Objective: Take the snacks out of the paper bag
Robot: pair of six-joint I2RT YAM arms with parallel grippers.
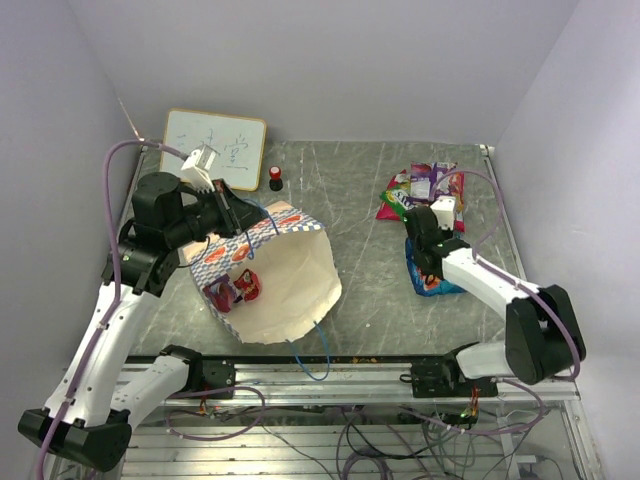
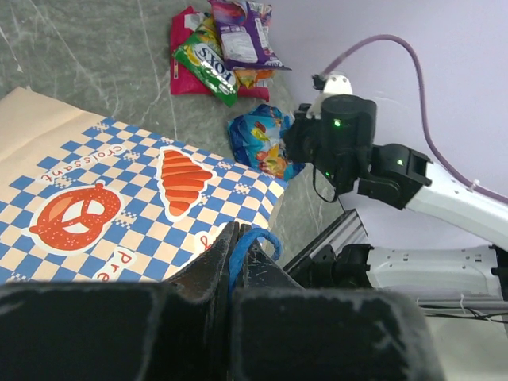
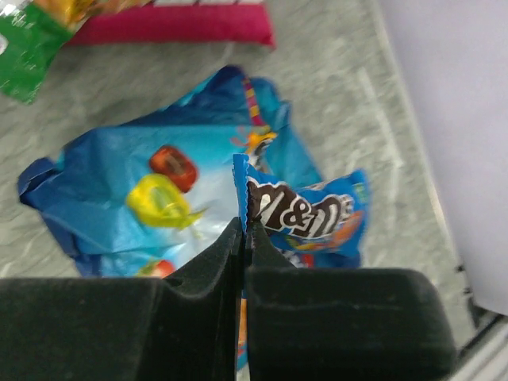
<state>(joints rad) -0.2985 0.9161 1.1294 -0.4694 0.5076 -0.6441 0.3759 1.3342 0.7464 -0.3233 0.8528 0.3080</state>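
The paper bag (image 1: 290, 275) lies tipped on the table with its mouth open, and a red-pink snack packet (image 1: 236, 288) shows inside. My left gripper (image 1: 258, 215) is shut on the bag's blue cord handle (image 2: 252, 240), above the checkered band (image 2: 119, 198). My right gripper (image 3: 246, 226) is shut on the edge of a small blue M&M's packet (image 3: 309, 214), just over a larger blue packet (image 3: 135, 190) at the right (image 1: 437, 283). More snacks (image 1: 425, 184), red, green and purple, lie piled behind it.
A framed whiteboard (image 1: 215, 148) leans at the back left with a small red-and-black knob (image 1: 275, 179) beside it. Walls close in the left, back and right. A metal rail with cables (image 1: 330, 375) runs along the near edge. A second blue cord (image 1: 312, 355) trails toward the rail.
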